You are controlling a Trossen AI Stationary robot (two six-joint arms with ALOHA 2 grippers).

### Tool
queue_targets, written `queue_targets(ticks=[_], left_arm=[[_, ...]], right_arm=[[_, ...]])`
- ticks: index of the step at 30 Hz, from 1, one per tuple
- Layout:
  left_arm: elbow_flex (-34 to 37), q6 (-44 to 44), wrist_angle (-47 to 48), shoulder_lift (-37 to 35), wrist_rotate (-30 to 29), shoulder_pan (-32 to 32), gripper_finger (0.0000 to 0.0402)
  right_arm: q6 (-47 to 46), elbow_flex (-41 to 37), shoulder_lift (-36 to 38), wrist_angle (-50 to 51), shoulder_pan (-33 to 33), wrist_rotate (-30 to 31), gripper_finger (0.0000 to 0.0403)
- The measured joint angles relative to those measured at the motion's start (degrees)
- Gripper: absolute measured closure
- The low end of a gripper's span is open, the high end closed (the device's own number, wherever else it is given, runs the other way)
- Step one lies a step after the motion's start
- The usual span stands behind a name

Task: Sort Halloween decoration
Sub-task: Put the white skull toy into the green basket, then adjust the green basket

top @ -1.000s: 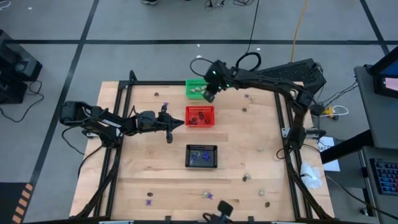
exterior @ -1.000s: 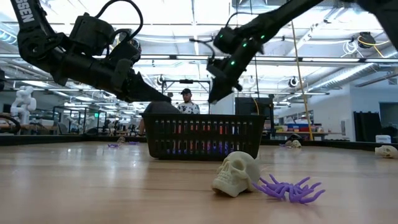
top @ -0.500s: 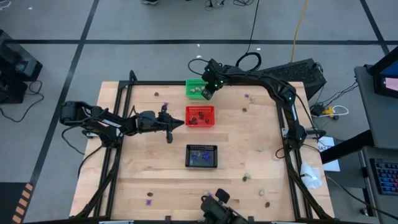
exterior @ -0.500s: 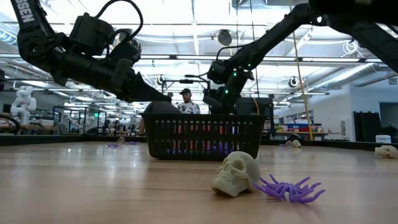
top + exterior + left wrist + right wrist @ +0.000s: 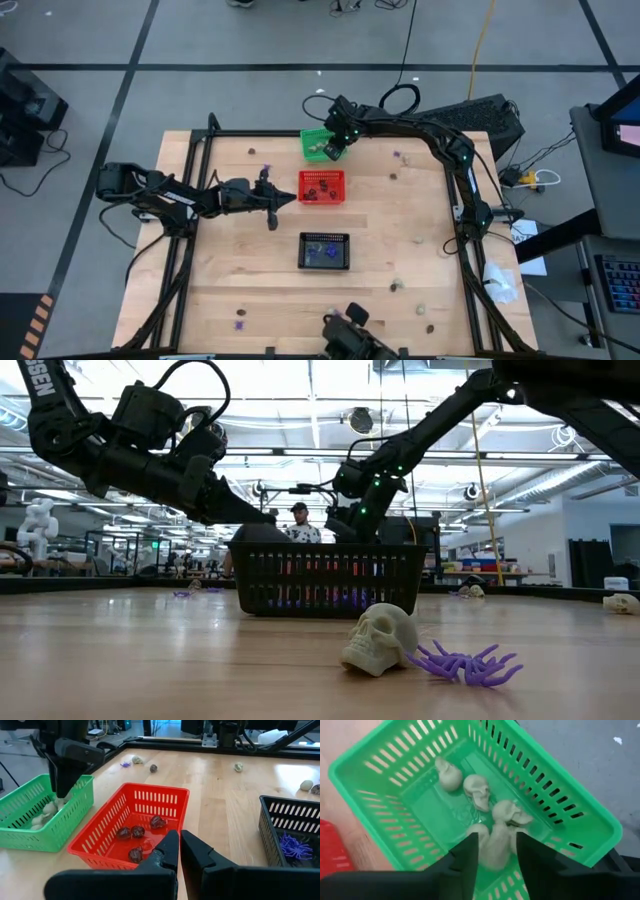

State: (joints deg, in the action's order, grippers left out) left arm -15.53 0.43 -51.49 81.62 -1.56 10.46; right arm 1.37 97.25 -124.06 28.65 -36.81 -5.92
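pale wooden planks form the table point(image 5: 400, 240) under two dark arms, with a lit workshop stretching behind it in the low view. at the green basket point(image 5: 395, 780) the right gripper point(image 5: 492, 852) hangs low over the open top, its fingers apart with a cream skull point(image 5: 496, 847) lying between them, and whether the pads touch it cannot be told. cream skulls point(image 5: 477, 790) sit just beyond the fingertips on the basket floor. judged from this, the step in hand is a drop into the green basket, and doing it well means spreading the fingers fully and lifting straight up, clear of the slotted walls, so that nothing clings or is flicked out. the left gripper point(image 5: 179, 851) waits beside the red basket point(image 5: 165, 802), fingers together on nothing, with dark brown trinkets point(image 5: 137, 832) just ahead of the tips. the black basket point(image 5: 300, 815), off to one side of those fingers, holds a purple spider point(image 5: 295, 847). all three baskets are rigid moulded plastic with ribbed, slotted sides; the skulls look matt and knobbly, the brown pieces glossy and rounded, the spider thin-legged and spiky. more pieces lie loose on the table, among them a skull point(image 5: 380, 640) touching a spider point(image 5: 465, 662).
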Motion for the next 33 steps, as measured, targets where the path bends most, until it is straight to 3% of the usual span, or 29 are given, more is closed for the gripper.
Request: queue_targets(ticks=[4, 8, 13, 17, 23, 33], left_arm=[[0.0, 0.0, 0.16, -0.01, 0.02, 0.0, 0.0389], [0.0, 0.0, 0.34, 0.0, 0.0, 0.0, 0.0389], [0.0, -0.02, 1.16, 0.0, -0.04, 0.0, 0.0389], [-0.02, -0.11, 1.16, 0.0, -0.09, 0.0, 0.0389], [-0.02, -1.15, 1.18, 0.0, -0.28, 0.0, 0.0389], [-0.04, -1.18, 1.08, 0.0, -0.43, 0.02, 0.0389]], right_arm=[[0.89, 0.0, 1.73, -0.12, 0.43, 0.05, 0.0248], [1.34, 0.0, 4.37, 0.77, 0.98, 0.12, 0.0254], [4.06, 0.03, 6.72, 1.45, 3.85, -0.47, 0.0325], [5.82, 0.02, 5.67, 1.11, 7.08, -4.56, 0.0393], [5.04, -0.01, 2.91, -0.55, 9.19, -4.66, 0.04], [0.91, -0.02, 2.2, -1.69, 6.58, -2.35, 0.0402]])
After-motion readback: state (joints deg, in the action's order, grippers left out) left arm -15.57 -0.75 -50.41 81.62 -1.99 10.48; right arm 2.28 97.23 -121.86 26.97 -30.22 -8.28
